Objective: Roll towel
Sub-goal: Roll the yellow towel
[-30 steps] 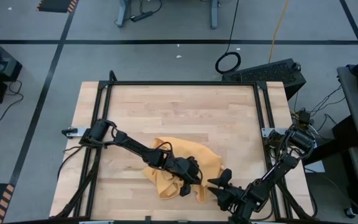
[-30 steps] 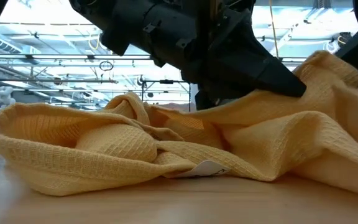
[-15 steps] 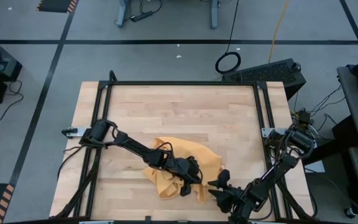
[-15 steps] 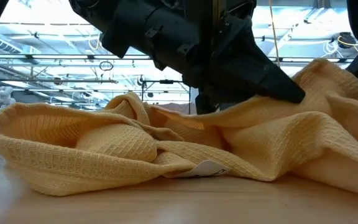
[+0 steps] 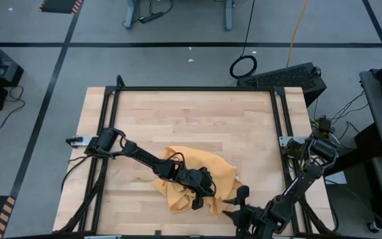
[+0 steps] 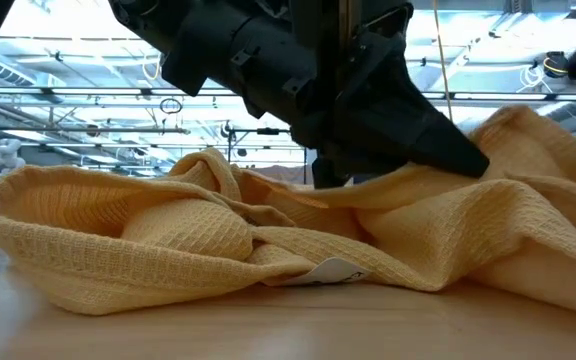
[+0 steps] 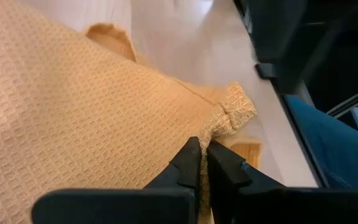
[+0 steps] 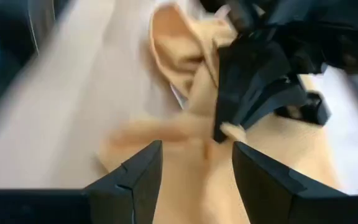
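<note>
The mustard-yellow towel (image 5: pixel 181 176) lies crumpled on the wooden table (image 5: pixel 191 119), near its front edge. Its folds rest on the wood, and a white label (image 6: pixel 333 270) shows at the bottom of the heap. My left gripper (image 5: pixel 211 194) reaches over the heap from the left and is shut on the cloth at its right side. My right gripper (image 5: pixel 235 202) hangs open just right of the towel, above the table's near edge. The towel (image 8: pixel 191 99) and the left gripper (image 8: pixel 260 81) lie ahead of its spread fingers, which touch nothing. My left gripper pinches a bunched edge of the towel (image 7: pixel 211 132) between its two fingertips, close to a corner (image 7: pixel 234 111) that sticks out past them. The fingers slant downward from the table's left. The pinched cloth (image 6: pixel 438 180) is raised above the wood, and the rest drapes down onto the table.
Black frame rails (image 5: pixel 280 126) run along the table's left and right sides. The far half of the table is bare wood (image 5: pixel 191 113). The near table edge (image 5: pixel 178 232) is close behind the right gripper.
My right gripper has risen and rolled about its own axis, drawing back a little toward the table's near edge, and has stayed open. The left gripper and the towel have kept still.
</note>
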Controlling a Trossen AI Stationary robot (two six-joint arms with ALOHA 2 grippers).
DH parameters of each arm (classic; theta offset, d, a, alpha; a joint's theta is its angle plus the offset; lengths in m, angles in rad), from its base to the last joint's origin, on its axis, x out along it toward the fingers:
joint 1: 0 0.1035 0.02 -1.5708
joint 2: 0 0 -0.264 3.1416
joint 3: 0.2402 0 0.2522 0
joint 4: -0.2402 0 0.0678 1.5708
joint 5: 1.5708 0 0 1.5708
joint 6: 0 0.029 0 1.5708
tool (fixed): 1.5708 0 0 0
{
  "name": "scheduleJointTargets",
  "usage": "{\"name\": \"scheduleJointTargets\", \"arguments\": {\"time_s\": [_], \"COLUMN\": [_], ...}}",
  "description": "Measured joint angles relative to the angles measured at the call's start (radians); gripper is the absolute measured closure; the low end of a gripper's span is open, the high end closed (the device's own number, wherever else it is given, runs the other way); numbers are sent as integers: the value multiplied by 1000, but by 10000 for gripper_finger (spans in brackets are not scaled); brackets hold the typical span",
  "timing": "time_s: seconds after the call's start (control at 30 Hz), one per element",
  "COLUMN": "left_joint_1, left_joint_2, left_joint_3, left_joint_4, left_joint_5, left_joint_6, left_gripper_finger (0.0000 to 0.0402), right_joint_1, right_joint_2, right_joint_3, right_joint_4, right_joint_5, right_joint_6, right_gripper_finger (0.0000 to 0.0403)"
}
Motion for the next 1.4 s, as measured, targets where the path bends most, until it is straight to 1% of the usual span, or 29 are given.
{"name": "scheduleJointTargets", "arguments": {"time_s": [0.03,0.13,0.2,0.27,0.37,0.43,0.53,0.7,0.77,0.83,0.9,1.07,1.2,1.27,1.33,1.4], "left_joint_1": [0,1,2,2,2,2,2,2,2,2,2,2,2,2,2,2], "left_joint_2": [0,0,0,0,0,0,0,0,0,0,0,0,0,0,0,0], "left_joint_3": [0,0,0,0,0,0,0,0,0,0,0,0,0,0,0,0], "left_joint_4": [0,-2,0,-1,0,-2,-2,-3,-6,-11,-17,-20,-21,-22,-24,-24], "left_joint_5": [0,0,0,0,0,0,-1,-4,-5,-5,-5,-5,-5,-5,-5,-5], "left_joint_6": [0,0,1,1,1,2,17,18,19,19,20,27,27,28,38,46], "left_gripper_finger": [382,382,382,382,382,382,382,382,382,382,382,382,382,382,382,382], "right_joint_1": [0,-6,-15,-17,-17,-23,-55,-102,-114,-118,-114,-87,-58,-45,-34,-20], "right_joint_2": [0,0,15,38,82,103,119,122,122,122,122,122,122,122,121,121], "right_joint_3": [14,25,25,25,25,24,24,30,40,46,62,128,188,209,219,219], "right_joint_4": [6,38,77,115,178,224,263,307,276,219,146,-104,-245,-301,-341,-362], "right_joint_5": [-18,-115,-129,-135,-154,-158,-158,-190,-236,-258,-259,-263,-260,-268,-300,-308], "right_joint_6": [53,124,163,145,55,24,30,36,38,68,108,254,312,351,405,452], "right_gripper_finger": [218,218,218,218,218,218,218,218,218,218,218,218,218,218,218,218]}}
